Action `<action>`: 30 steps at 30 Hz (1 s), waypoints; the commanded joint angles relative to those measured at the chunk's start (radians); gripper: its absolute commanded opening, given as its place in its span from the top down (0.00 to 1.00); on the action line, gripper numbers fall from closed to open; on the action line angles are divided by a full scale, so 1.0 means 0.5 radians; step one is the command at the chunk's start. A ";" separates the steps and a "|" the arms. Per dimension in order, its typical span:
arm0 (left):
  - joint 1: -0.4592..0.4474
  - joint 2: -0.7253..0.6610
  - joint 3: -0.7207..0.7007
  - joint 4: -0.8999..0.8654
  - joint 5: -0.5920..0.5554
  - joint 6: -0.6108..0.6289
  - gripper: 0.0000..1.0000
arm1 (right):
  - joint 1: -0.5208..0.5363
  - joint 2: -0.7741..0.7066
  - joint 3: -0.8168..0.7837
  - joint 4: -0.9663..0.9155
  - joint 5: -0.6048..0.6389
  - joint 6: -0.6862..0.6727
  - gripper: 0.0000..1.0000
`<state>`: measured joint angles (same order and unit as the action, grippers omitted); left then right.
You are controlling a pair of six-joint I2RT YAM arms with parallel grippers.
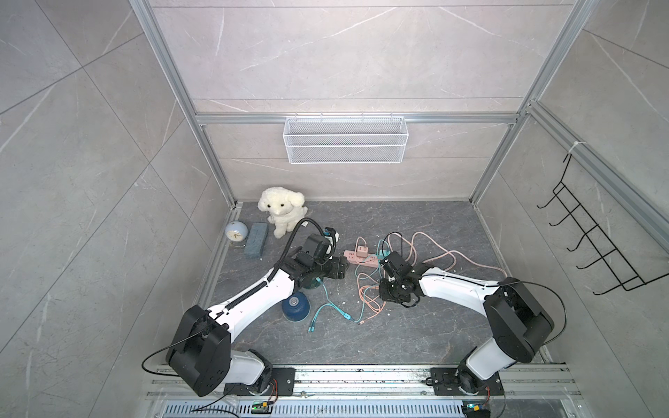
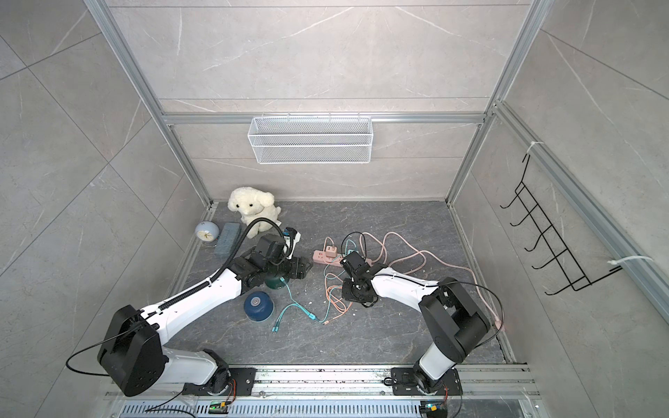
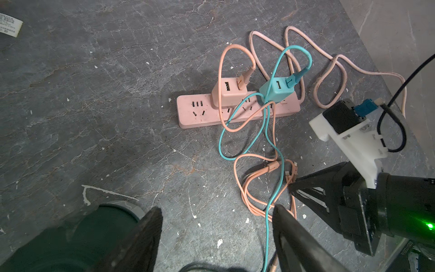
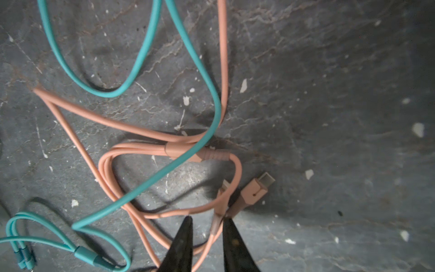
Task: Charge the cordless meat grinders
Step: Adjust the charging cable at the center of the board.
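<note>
We see a dark grey stone slab (image 1: pixel 416 325) flecked with white specks. At ten o'clock sit a plush dog (image 1: pixel 283 210), a clock (image 1: pixel 236 231) and a blue-grey block (image 1: pixel 256 240). A pink power strip (image 1: pixel 353 257) lies near the centre, its pale cord (image 1: pixel 445 258) looping toward three. A teal cable (image 1: pixel 327 307) and an orange cable (image 1: pixel 369 302) tangle toward six. A green grinder (image 1: pixel 312 281) stands at nine, a blue grinder (image 1: pixel 295 307) at eight.

The counter (image 1: pixel 416 325) looks like dark matt stone, veined and flecked with pale chips. At eight o'clock the blue meat grinder (image 1: pixel 296 306) is smooth, slightly glossy plastic with a bright metal hub (image 1: pixel 294 301). The pink cable (image 4: pixel 223 58) and teal cable (image 4: pixel 150 35) have a smooth, rubbery skin; the power strip (image 3: pixel 195 110) is matt pink plastic. At eleven o'clock the plush dog (image 1: pixel 283 210) is fluffy white cloth; at twelve, the basket (image 1: pixel 345 144) is white wire mesh.
</note>
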<state>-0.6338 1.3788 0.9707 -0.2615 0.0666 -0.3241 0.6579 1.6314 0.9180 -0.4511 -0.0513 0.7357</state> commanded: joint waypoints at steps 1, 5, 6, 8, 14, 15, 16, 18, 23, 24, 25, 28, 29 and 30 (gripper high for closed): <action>0.012 -0.036 0.016 0.017 0.053 0.047 0.24 | 0.003 0.070 -0.005 0.007 0.058 -0.020 0.74; 0.016 -0.043 0.007 0.017 0.051 0.045 0.24 | 0.030 0.138 0.010 -0.042 0.113 -0.032 0.74; 0.022 -0.043 0.006 0.017 0.053 0.044 0.24 | 0.047 0.151 0.015 -0.055 0.130 -0.035 0.74; 0.022 -0.042 0.001 0.020 0.053 0.044 0.24 | 0.082 0.189 0.045 -0.096 0.173 -0.044 0.75; 0.032 -0.049 0.001 0.016 0.061 0.047 0.24 | 0.116 0.146 0.056 -0.159 0.238 -0.046 0.75; 0.034 -0.052 -0.001 0.017 0.060 0.047 0.24 | 0.117 0.094 0.054 -0.165 0.252 -0.048 0.73; 0.033 -0.052 -0.004 0.019 0.061 0.047 0.24 | 0.113 0.045 0.055 -0.180 0.268 -0.046 0.71; 0.037 -0.050 -0.005 0.018 0.066 0.046 0.24 | 0.102 -0.041 0.055 -0.207 0.288 -0.036 0.70; 0.036 -0.057 -0.005 0.029 0.070 0.053 0.24 | 0.067 -0.183 0.028 -0.260 0.331 0.008 0.68; 0.040 -0.058 -0.007 0.029 0.070 0.053 0.24 | 0.064 -0.195 0.021 -0.273 0.340 0.018 0.68; 0.038 -0.059 -0.007 0.029 0.070 0.057 0.24 | 0.062 -0.196 0.013 -0.292 0.353 0.034 0.67; 0.044 -0.064 -0.016 0.035 0.072 0.063 0.24 | 0.050 -0.152 -0.022 -0.294 0.373 0.083 0.67; 0.042 -0.064 -0.020 0.034 0.072 0.065 0.24 | 0.049 -0.141 -0.037 -0.276 0.372 0.099 0.67; 0.046 -0.064 -0.019 0.035 0.077 0.068 0.24 | 0.042 -0.125 -0.049 -0.251 0.383 0.116 0.67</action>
<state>-0.6189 1.3773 0.9684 -0.2607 0.0860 -0.3149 0.6857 1.5452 0.9237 -0.5503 0.1085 0.7540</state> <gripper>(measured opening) 0.760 0.329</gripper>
